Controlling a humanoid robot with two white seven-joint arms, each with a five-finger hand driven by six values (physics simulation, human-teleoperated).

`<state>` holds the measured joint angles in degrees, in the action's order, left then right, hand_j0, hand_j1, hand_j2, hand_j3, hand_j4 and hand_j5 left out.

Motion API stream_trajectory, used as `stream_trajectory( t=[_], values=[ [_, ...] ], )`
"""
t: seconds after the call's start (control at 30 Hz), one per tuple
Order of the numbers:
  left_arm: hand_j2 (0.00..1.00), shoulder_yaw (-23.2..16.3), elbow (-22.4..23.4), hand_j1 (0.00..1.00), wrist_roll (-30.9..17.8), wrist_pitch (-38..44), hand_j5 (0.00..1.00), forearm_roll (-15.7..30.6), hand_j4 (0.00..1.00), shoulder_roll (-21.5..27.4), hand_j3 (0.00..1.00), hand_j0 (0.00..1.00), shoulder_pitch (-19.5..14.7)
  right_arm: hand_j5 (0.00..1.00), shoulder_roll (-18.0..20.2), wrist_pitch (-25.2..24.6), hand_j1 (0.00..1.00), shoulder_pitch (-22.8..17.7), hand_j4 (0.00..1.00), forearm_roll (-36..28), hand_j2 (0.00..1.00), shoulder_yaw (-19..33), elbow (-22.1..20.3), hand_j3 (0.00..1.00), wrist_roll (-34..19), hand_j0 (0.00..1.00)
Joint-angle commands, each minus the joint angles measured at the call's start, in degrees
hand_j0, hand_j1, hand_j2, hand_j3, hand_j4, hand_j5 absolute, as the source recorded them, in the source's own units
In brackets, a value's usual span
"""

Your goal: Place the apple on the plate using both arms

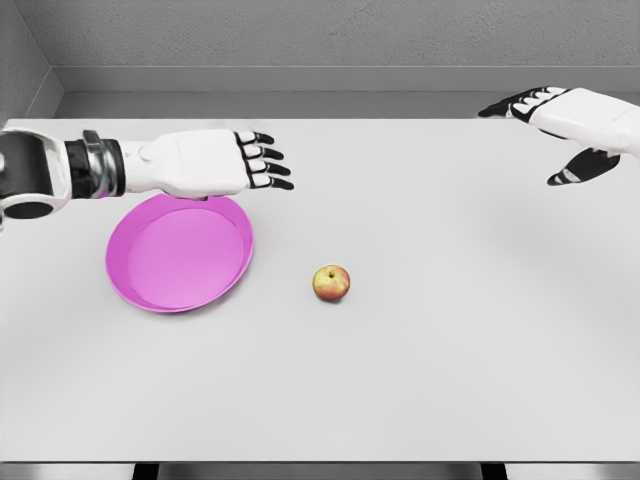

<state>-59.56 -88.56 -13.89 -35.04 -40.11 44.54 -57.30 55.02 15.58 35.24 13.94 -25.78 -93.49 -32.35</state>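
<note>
I see a small round red-and-yellow apple (332, 283) sitting on the pale grey flat surface (450, 350), near the middle and just right of a shallow round magenta plastic plate (150, 290). Apple and plate are apart, not touching. Nothing lies between them; the stretch of surface around the apple is bare.

The left hand (235, 160) hovers over the far rim of the plate, white palm with black-tipped fingers (272, 168) extended and spread, holding nothing. The forearm runs in from the left edge.

The right hand (560, 125) is at the far right corner, well apart from the apple, fingers loosely spread, thumb hanging down, holding nothing.

A grey wall (320, 40) backs the surface.
</note>
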Motion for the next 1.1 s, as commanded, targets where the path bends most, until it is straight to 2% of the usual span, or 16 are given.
stream_trajectory(
  t=[0.0, 0.03, 0.13, 0.23, 0.3, 0.4, 0.57, 0.77, 1.07],
  values=[
    [1.00, -2.32, -3.64, 1.00, -3.68, 0.04, 1.00, 0.21, 1.00, -1.74, 1.00, 1.00, -0.09, 1.00, 0.18, -0.12, 1.00, -0.09, 1.00, -0.14, 1.00, 0.11, 0.15, 1.00, 0.01, 1.00],
    [1.00, -3.11, -4.34, 1.00, -5.44, 0.04, 1.00, 0.82, 1.00, -2.62, 1.00, 1.00, -0.61, 1.00, 0.35, -0.12, 1.00, -0.18, 1.00, -0.14, 1.00, 0.11, 0.32, 1.00, 0.01, 1.00],
    [1.00, -7.50, -4.70, 1.00, -5.62, 0.04, 1.00, 1.09, 1.00, -5.86, 1.00, 1.00, -3.43, 1.00, 0.35, -0.12, 1.00, -0.35, 1.00, -0.14, 1.00, 0.11, 0.41, 1.00, 0.01, 1.00],
    [1.00, -8.29, -4.70, 1.00, -5.53, 0.04, 1.00, 1.09, 1.00, -8.06, 1.00, 1.00, -4.74, 1.00, 0.26, -0.12, 1.00, -1.67, 1.00, -0.14, 1.00, 0.20, 0.50, 1.00, 0.01, 1.00],
    [1.00, -10.75, -4.61, 1.00, -5.53, 0.04, 1.00, 1.09, 1.00, -9.73, 1.00, 1.00, -5.71, 1.00, 0.35, -0.12, 1.00, -2.72, 1.00, -0.14, 1.00, 0.20, 1.11, 1.00, 0.01, 1.00],
    [1.00, -13.92, -4.17, 1.00, -5.71, 0.04, 1.00, 0.83, 1.00, -11.05, 1.00, 1.00, -6.15, 1.00, 0.35, -0.12, 1.00, -2.90, 1.00, -0.14, 1.00, 0.20, 1.03, 1.00, 0.01, 1.00],
    [1.00, -16.91, -3.20, 1.00, -5.71, 0.04, 1.00, 0.83, 1.00, -11.23, 1.00, 1.00, -6.15, 1.00, 0.70, -0.12, 1.00, -3.52, 1.00, -0.14, 1.00, 0.29, 1.11, 1.00, 0.01, 1.00],
    [1.00, -17.61, -2.59, 1.00, -5.71, 0.04, 1.00, 0.83, 1.00, -11.41, 1.00, 1.00, -6.24, 1.00, 1.58, -0.11, 1.00, -4.13, 1.00, -0.14, 1.00, 0.20, 0.50, 1.00, 0.01, 1.00],
    [1.00, -17.96, 1.10, 1.00, -5.71, 0.04, 1.00, -0.93, 1.00, -13.51, 1.00, 1.00, -6.50, 1.00, 1.76, 0.06, 1.00, -4.92, 1.00, -0.05, 1.00, 0.20, 0.32, 1.00, 0.01, 1.00]
  ],
)
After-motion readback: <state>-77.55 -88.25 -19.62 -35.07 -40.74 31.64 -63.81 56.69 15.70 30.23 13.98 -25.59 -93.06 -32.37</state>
